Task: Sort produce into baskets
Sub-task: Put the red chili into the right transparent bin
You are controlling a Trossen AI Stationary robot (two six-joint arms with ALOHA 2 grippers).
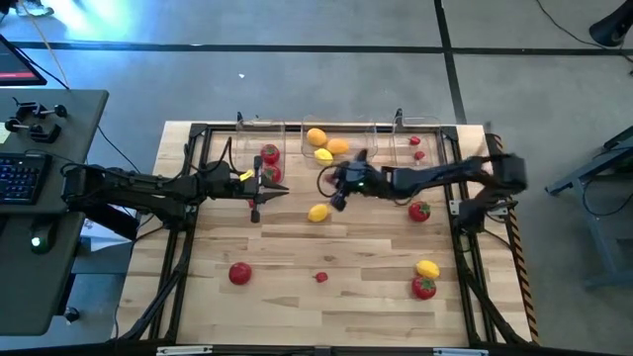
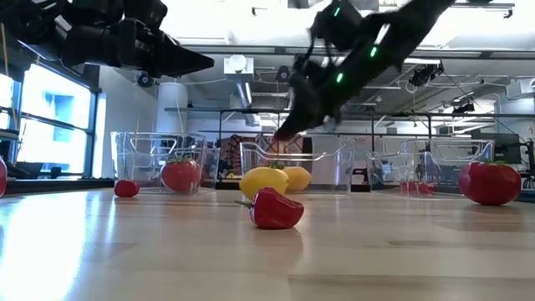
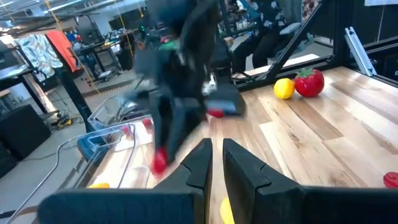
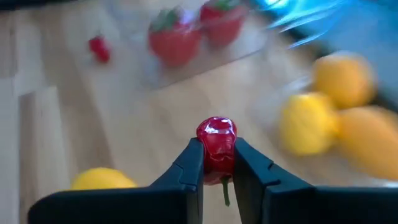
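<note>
The left gripper [image 1: 256, 206] hung over the table just in front of the left bin [image 1: 261, 129], its fingers [image 3: 198, 163] pressed nearly together with nothing between them. That bin held 2 tomatoes [image 1: 270, 155]. A further tomato [image 1: 239, 273] lay near the front left of the table [image 1: 297, 307], with a loose berry [image 1: 321, 277] to its right.

At centre, the middle bin [image 1: 336, 125] held 3 citrus [image 1: 316, 136]. A 4th citrus [image 1: 318, 212] lay on the boards in front of it. The right gripper [image 1: 339, 198] was raised just beside that fruit, pinching a small red berry [image 4: 216, 138] between its fingers [image 4: 190, 168]; the berry's stem hung below the grip.

To the right, the right bin [image 1: 425, 127] held 2 berries [image 1: 415, 141]. A tomato [image 1: 420, 210] lay in front of it, and a citrus [image 1: 427, 268] and tomato [image 1: 424, 287] sat touching near the front right.

Assessment: the step in hand appeared to be carrying the held berry to the right bin. The grip was on the berry's lower half only, so the arm should travel smoothly, clear the middle bin's wall and the tomato, and part its fingers low inside the right bin so the berry does not bounce out.
</note>
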